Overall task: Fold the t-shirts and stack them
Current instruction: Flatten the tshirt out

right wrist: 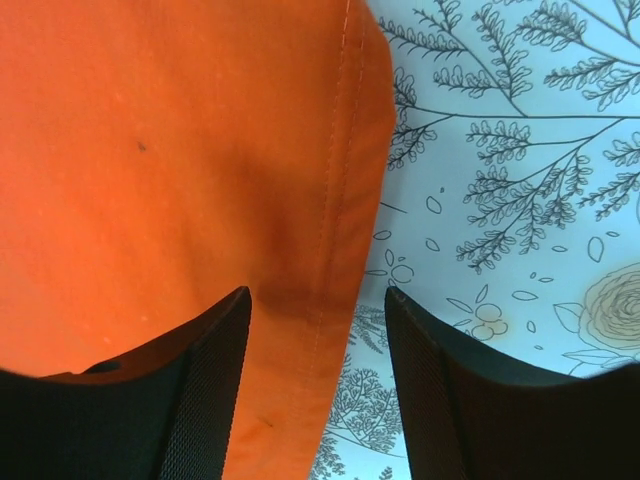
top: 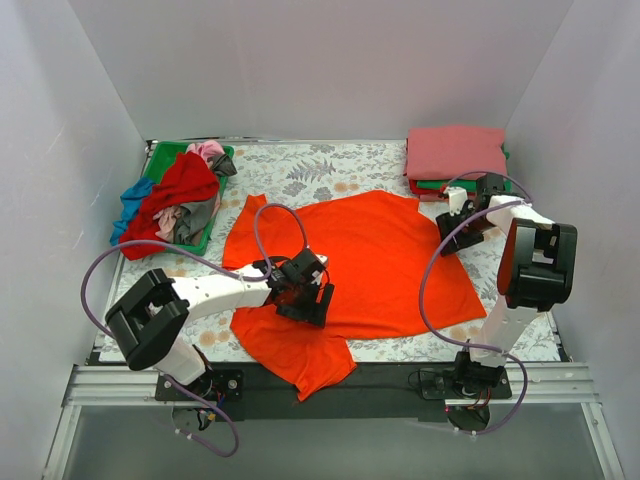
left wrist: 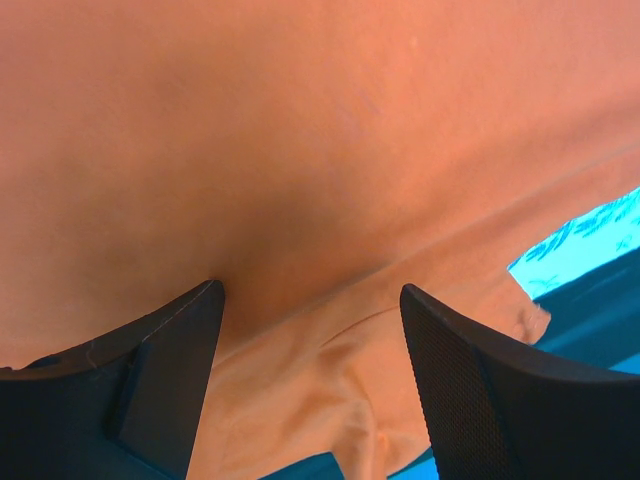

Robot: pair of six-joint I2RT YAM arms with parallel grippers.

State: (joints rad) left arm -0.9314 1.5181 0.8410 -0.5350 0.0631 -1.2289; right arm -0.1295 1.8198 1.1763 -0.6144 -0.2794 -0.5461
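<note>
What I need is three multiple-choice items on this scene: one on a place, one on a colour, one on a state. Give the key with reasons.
1. Where does the folded stack sit?
A. far right corner of the table cloth
B. far left corner
C. near edge, centre

2. What colour is the stack's top shirt?
A. blue
B. coral pink
C. grey

3. How is the right end effector?
A. shut on cloth
B. open over the edge of the orange-red t-shirt
C. out of view

Key:
1 A, the top view shows it at the back right.
2 B, its uppermost layer is pink.
3 B, its jaws stand apart above the hem.
</note>
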